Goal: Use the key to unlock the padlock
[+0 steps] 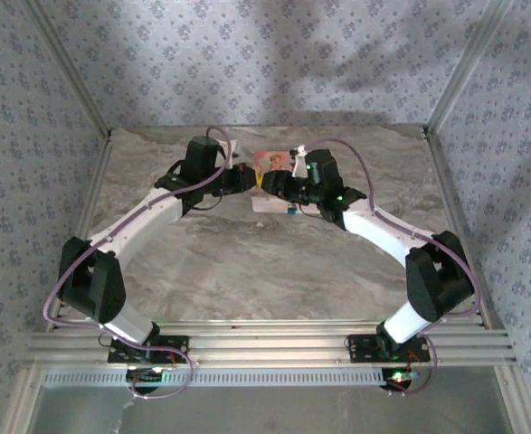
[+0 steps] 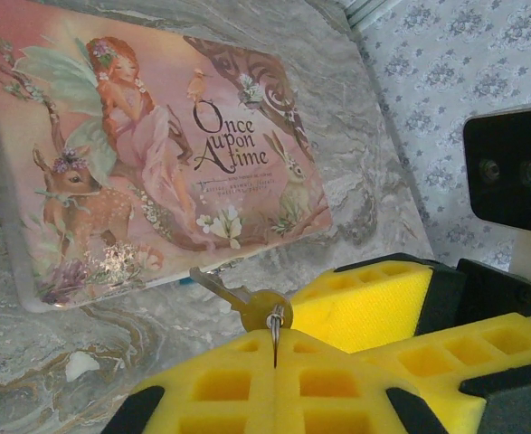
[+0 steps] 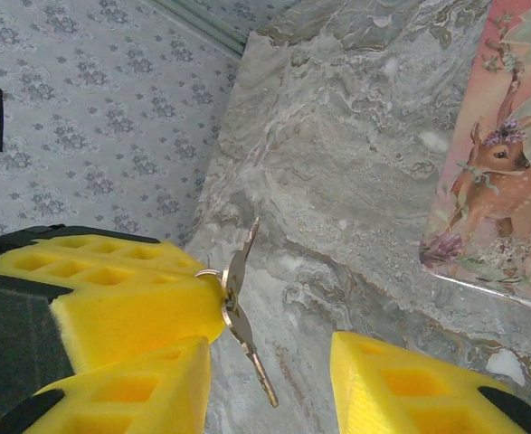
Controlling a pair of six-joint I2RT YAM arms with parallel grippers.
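Marble table, floral wallpaper around it; pink box sits far middle, where your two arms meet. Your left gripper is clamped on the key by its ring, and your right gripper is partly open beside it. The padlock (a blue speck, too small for detail) lies at the box's near edge.

1 camera looks down from high at the near edge over the whole marble table, while 2 wrist cameras sit close above it, both sharing the pink box.
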